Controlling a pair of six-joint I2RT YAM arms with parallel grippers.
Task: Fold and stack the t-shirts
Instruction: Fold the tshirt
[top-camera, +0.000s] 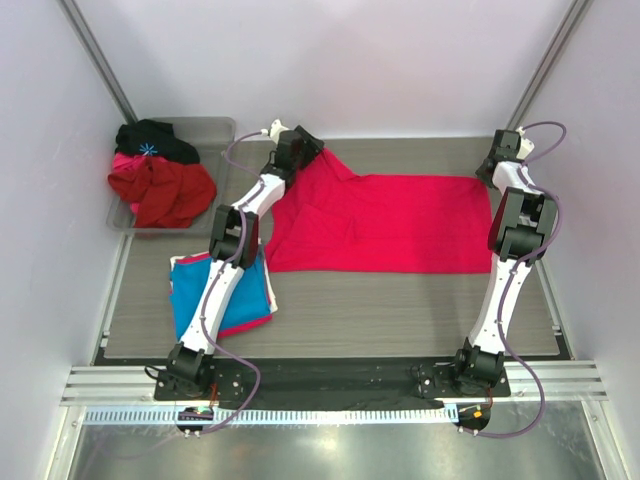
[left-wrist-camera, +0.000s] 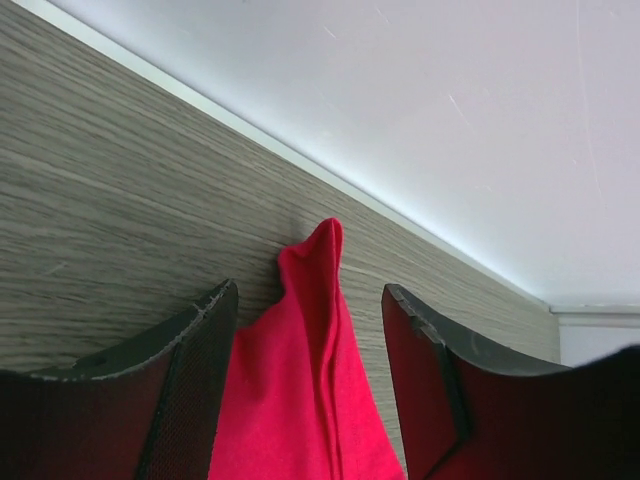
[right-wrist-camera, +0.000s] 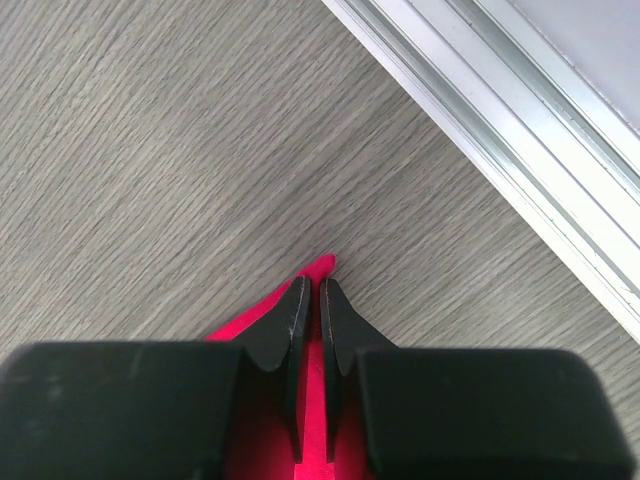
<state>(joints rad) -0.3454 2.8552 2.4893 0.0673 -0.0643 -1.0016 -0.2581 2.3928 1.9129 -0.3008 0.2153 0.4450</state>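
Left gripper (left-wrist-camera: 310, 292): fingers spread, straddling a raised ridge of cloth at the shirt's far-left corner, not yet pinching.
Crimson t-shirt (top-camera: 400, 225): flat on the table (top-camera: 400, 310), long axis left to right, spanning both arms.
Right gripper (right-wrist-camera: 311, 285): fingers pressed together, pinching the far-right corner tip.
Next, likely: left fingers close.
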